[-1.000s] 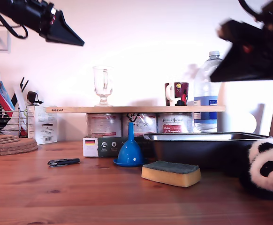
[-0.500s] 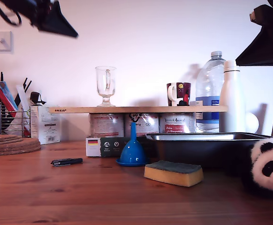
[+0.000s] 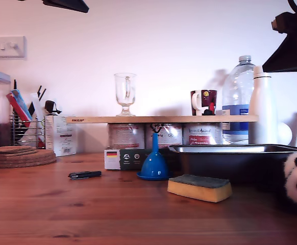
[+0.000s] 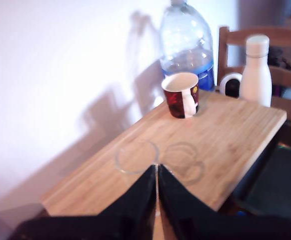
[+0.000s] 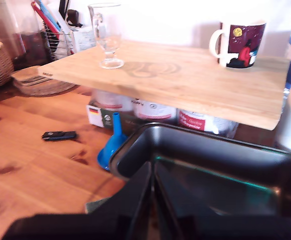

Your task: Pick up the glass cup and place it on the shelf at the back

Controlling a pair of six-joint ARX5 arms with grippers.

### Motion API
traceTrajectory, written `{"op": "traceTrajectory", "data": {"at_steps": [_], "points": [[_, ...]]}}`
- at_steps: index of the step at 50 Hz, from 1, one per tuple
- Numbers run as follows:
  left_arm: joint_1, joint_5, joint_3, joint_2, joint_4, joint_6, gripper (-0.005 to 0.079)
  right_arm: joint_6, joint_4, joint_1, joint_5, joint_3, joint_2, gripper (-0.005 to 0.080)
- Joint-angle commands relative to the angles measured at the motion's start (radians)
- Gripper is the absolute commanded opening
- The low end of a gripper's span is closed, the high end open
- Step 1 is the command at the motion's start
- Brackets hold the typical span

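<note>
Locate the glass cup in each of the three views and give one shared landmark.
Exterior view: the glass cup stands upright on the shelf, toward the shelf's end on the exterior view's left.
First wrist view: the glass cup shows from above, rim just ahead of my first gripper.
Second wrist view: the glass cup stands near the shelf's far end.
Shared landmark: the patterned mug, on the same shelf.

Arm at the exterior view's top left has climbed, only its tip (image 3: 66, 4) left at the frame edge. Arm at the top right (image 3: 291, 43) has risen and sharpened from blur. Whole scene sits further to the exterior view's right.
</note>
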Motion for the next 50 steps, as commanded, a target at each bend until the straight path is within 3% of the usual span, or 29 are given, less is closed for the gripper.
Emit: {"op": "traceTrajectory", "data": {"at_steps": [1, 14, 32, 50], "points": [[-0.006, -0.004, -0.067, -0.035, 0.047, -0.030, -0.0021, -0.007, 0.010, 0.002, 0.002, 0.001, 0.004, -0.0012], [-0.007, -0.020, -0.331, -0.166, 0.231, -0.134, -0.0021, 0.013, 0.018, 0.002, 0.001, 0.001, 0.004, -0.0012], [-0.034, -0.014, -0.675, -0.365, 0.291, -0.197, -0.0021, 0.039, 0.038, 0.011, 0.001, 0.001, 0.003, -0.0012], [-0.059, -0.047, -0.875, -0.514, 0.400, -0.256, -0.0021, 0.035, 0.058, 0.058, 0.014, 0.001, 0.003, -0.0012]]}}
